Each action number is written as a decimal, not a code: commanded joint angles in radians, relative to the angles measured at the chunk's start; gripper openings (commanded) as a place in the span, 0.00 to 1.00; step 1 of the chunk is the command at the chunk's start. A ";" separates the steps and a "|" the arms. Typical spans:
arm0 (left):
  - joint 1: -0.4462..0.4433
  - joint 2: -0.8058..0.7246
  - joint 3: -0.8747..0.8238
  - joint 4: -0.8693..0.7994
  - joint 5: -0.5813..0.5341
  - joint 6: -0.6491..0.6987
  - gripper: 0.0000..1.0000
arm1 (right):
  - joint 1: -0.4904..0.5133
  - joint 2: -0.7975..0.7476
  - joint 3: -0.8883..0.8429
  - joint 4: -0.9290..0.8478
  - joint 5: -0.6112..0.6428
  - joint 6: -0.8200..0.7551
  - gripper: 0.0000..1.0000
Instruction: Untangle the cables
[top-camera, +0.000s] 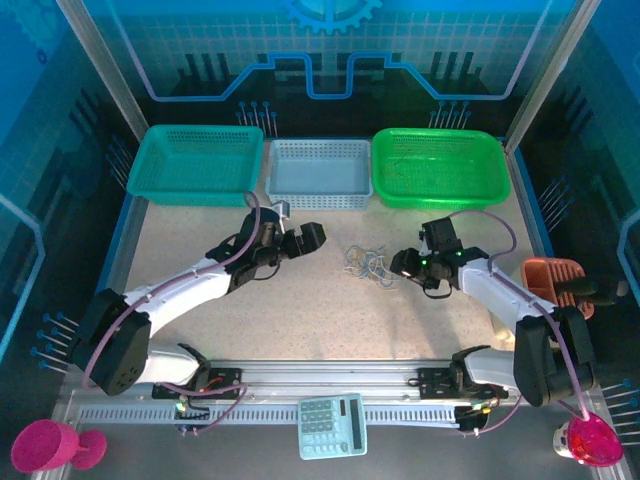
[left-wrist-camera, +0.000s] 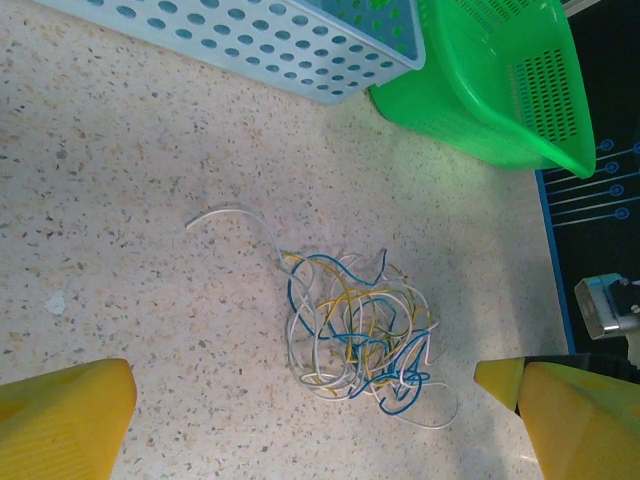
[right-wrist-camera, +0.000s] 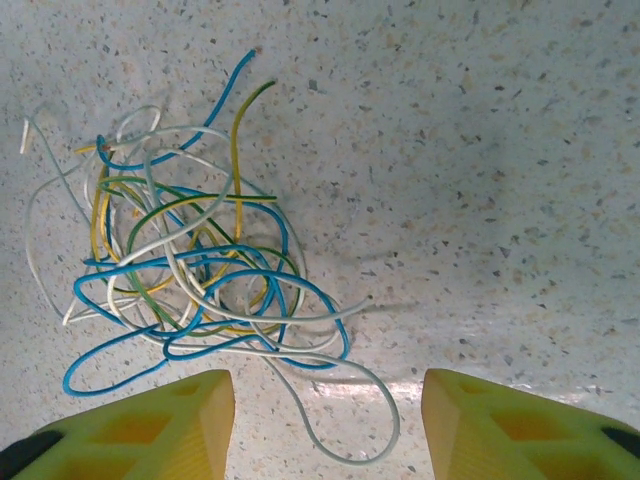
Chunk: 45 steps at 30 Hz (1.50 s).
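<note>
The cables (top-camera: 368, 265) lie in a small tangled clump of thin blue, white, yellow and green wires on the speckled table, between the two arms. My left gripper (top-camera: 300, 240) hovers just left of the clump, open. In the left wrist view the clump (left-wrist-camera: 355, 335) sits between and ahead of the yellow fingers (left-wrist-camera: 70, 420), and one white end trails away to the upper left. My right gripper (top-camera: 400, 262) is just right of the clump, jaws apart. In the right wrist view the tangle (right-wrist-camera: 190, 270) lies ahead and to the left. A white loop (right-wrist-camera: 385, 425) reaches between the yellow fingers (right-wrist-camera: 150, 425) without touching them.
Three baskets line the back of the table: teal (top-camera: 190, 197), light blue (top-camera: 318, 205) and green (top-camera: 440, 200). A calculator (top-camera: 332, 425) rests on the front rail. Pink cups (top-camera: 45, 445) (top-camera: 590, 440) stand at the near corners, and an orange-brown holder (top-camera: 550, 275) is at the right edge.
</note>
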 joint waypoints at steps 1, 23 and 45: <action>-0.009 0.017 0.037 0.013 0.024 -0.003 0.99 | -0.024 0.016 -0.024 0.027 -0.024 0.013 0.50; -0.020 0.030 0.056 0.008 0.026 -0.005 0.99 | -0.056 0.146 -0.042 0.166 -0.096 0.052 0.40; -0.027 0.046 0.064 0.017 0.037 0.009 0.99 | -0.078 -0.084 0.088 0.049 -0.146 -0.009 0.00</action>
